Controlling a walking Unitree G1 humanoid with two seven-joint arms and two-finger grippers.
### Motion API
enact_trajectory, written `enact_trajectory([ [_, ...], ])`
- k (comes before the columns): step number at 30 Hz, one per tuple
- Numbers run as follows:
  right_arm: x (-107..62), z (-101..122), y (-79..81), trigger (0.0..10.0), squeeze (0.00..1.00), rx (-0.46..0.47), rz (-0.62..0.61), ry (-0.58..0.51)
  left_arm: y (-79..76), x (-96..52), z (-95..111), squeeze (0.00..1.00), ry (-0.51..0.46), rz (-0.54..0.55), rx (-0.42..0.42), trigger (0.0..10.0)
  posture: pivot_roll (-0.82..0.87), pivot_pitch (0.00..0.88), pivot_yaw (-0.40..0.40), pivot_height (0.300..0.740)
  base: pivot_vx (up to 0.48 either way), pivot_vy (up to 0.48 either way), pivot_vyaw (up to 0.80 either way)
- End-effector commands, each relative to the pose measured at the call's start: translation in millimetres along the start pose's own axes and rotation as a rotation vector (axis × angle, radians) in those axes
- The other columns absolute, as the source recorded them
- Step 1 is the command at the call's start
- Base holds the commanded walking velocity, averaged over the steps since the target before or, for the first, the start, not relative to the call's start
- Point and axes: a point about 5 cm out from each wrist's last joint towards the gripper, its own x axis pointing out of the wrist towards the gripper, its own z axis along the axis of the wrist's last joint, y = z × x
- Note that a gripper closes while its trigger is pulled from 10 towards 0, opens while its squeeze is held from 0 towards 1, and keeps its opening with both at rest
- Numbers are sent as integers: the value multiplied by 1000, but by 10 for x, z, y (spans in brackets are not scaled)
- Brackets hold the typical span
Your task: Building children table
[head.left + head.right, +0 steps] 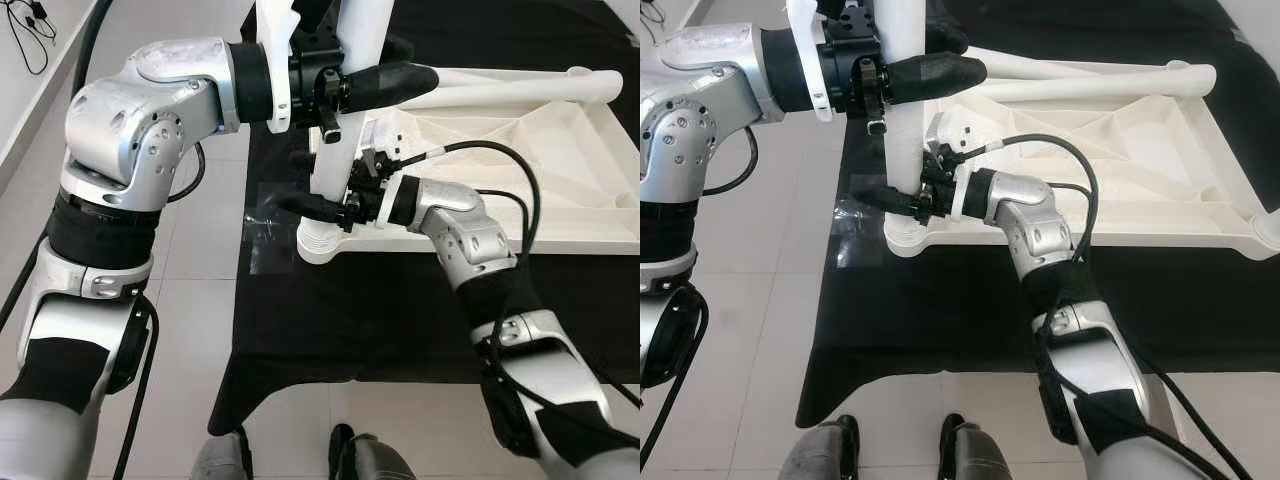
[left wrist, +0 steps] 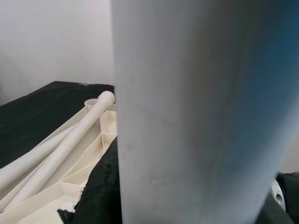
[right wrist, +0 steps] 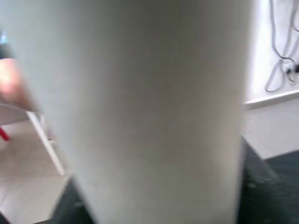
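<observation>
My left claw (image 1: 385, 82) is pinching the upright white table leg (image 1: 902, 110) high up, its black fingers pressed against either side of the tube. Lower down, my right claw (image 1: 885, 197) is clamped on the same leg just above its foot, where it meets the corner socket (image 1: 902, 235) of the upside-down white tabletop (image 1: 1120, 150). That tabletop lies on the black-draped counter (image 1: 940, 300), its socket corner close to the counter's near left edge, and two more loose legs (image 2: 70, 144) rest across its ribbed underside. Both wrist views are pressed up against the white tube. I judge the leg is being seated. My worry is tilt: if my two claws push off-axis, the leg could jam crooked, or the light tabletop could slide toward the edge and tip.
</observation>
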Motion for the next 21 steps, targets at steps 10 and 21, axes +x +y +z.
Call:
enact_trajectory([
  [10,-10,-170,-55,0,0,-18,-94,68,-84,125,-118,1000,20,-47,-53,10000,152,245,-60,740,0,0,0],
  [21,75,-870,630,0,0,202,-862,222,-17,130,-92,0,23,12,-68,10000,185,236,-82,740,0,0,0],
])
